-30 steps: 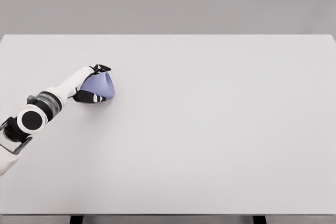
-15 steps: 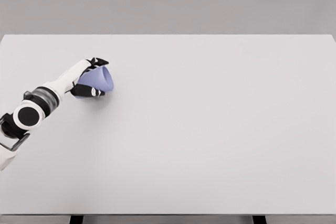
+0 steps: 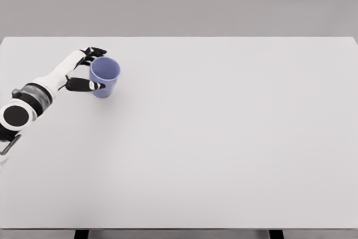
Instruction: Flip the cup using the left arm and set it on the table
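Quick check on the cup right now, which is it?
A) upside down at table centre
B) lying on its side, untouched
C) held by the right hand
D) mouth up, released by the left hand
D: the blue cup shows its open rim facing up, with the left hand open at its side near the table's far left.

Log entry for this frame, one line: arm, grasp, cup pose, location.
arm: left hand | grasp: released, fingers open beside blue cup | cup pose: mouth up, near upright | location: table far-left | right arm: out of view
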